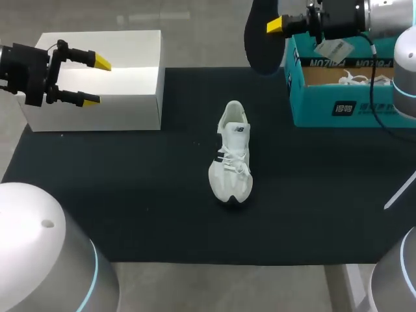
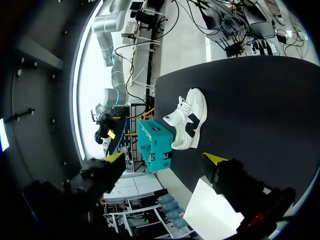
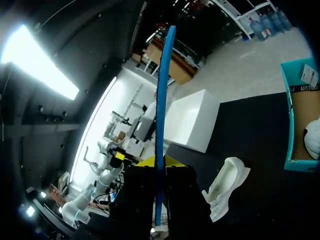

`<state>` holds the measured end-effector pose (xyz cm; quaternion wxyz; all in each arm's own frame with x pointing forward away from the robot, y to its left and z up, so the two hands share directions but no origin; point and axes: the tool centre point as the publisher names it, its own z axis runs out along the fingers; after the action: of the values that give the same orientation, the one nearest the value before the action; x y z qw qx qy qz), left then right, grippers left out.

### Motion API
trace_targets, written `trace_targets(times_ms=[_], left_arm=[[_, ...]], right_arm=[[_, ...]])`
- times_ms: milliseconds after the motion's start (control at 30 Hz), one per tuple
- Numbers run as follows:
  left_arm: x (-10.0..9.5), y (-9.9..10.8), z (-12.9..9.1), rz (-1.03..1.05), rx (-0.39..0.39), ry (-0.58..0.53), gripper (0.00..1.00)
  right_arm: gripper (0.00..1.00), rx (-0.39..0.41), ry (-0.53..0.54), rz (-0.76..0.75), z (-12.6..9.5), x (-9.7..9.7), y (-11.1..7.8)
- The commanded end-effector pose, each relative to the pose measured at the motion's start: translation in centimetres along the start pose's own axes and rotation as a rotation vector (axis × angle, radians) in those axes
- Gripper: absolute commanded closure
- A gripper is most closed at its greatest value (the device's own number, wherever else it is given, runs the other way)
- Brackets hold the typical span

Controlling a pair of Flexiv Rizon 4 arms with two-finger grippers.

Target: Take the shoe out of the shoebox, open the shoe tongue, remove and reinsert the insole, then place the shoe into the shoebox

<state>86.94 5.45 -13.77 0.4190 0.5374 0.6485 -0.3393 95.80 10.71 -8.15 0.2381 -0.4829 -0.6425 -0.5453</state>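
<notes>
White shoe (image 1: 233, 156) upright mid-tabletop on black mat (image 1: 130, 208), toe toward robot. Right fingers (image 1: 274, 25) pinch dark insole (image 1: 260, 39) on edge, held in air beside teal shoebox (image 1: 338, 107), above mat. Left fingers (image 1: 101, 62) spread wide, holding nothing, above white box (image 1: 130, 97), well apart from shoe.
</notes>
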Motion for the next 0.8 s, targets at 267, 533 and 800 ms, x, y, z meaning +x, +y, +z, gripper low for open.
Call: trace_targets(times_ms=[267, 533, 800], left_arm=[[0.0, 0.0, 0.0, 0.001, 0.0, 0.003, 0.0], [0.0, 0.0, 0.0, 0.001, 0.0, 0.003, 0.0], [0.0, 0.0, 0.0, 0.001, 0.0, 0.003, 0.0]], right_arm=[[1.0, -0.002, -0.003, 0.001, 0.1, 0.0, 0.0], [1.0, -0.002, -0.003, 0.001, 0.1, 0.0, 0.0], [1.0, -0.121, 0.026, -0.123, 1.3, -0.9, -0.5]])
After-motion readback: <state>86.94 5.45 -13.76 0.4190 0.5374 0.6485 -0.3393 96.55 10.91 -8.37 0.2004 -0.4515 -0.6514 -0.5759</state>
